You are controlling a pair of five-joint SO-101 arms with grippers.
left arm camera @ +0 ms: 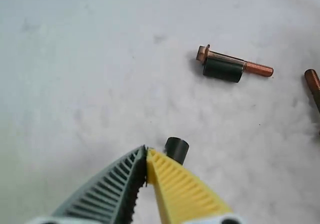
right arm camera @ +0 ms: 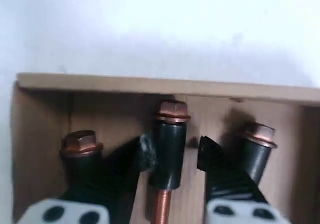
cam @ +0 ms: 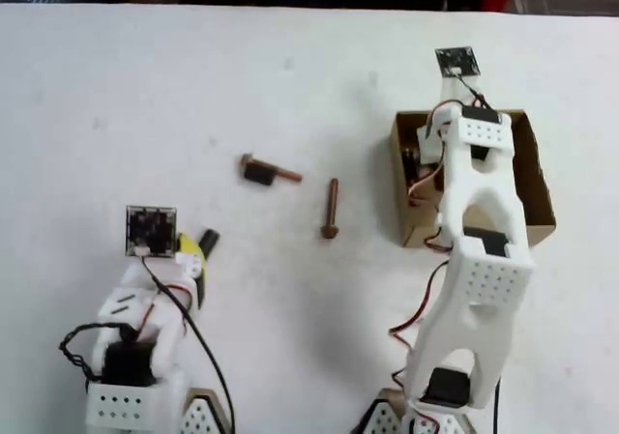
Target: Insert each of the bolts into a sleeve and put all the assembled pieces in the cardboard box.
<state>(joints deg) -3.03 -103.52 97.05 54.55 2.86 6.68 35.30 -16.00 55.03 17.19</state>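
Pinched shut on nothing, my left gripper (left arm camera: 146, 156) sits low at the near side of the table (cam: 309, 67), its grey finger (left arm camera: 110, 184) and yellow finger (left arm camera: 185, 194) meeting along their toothed faces; a loose sleeve (left arm camera: 176, 149), short and black, lies just beside the yellow tip, and I cannot tell whether the two touch; farther out on the white top lies a copper bolt alongside a black sleeve, flanged head at one end and thread sticking out past the other; near it, but apart, a bare bolt (cam: 331, 209) lies by itself, head toward me, between that pair and the cardboard box (cam: 537, 192); my right arm stretches out over the box, and my right gripper (right arm camera: 175, 151) is down inside it; its black jaws stand open on either side of a sleeved bolt (right arm camera: 166, 134) whose head points toward the far wall; one finger touches the sleeve, the other stands clear of it; a second sleeved bolt (right arm camera: 82, 154) and a third sleeved bolt (right arm camera: 257, 144) rest in the box, one on each side of my gripper, heads toward the same wall.
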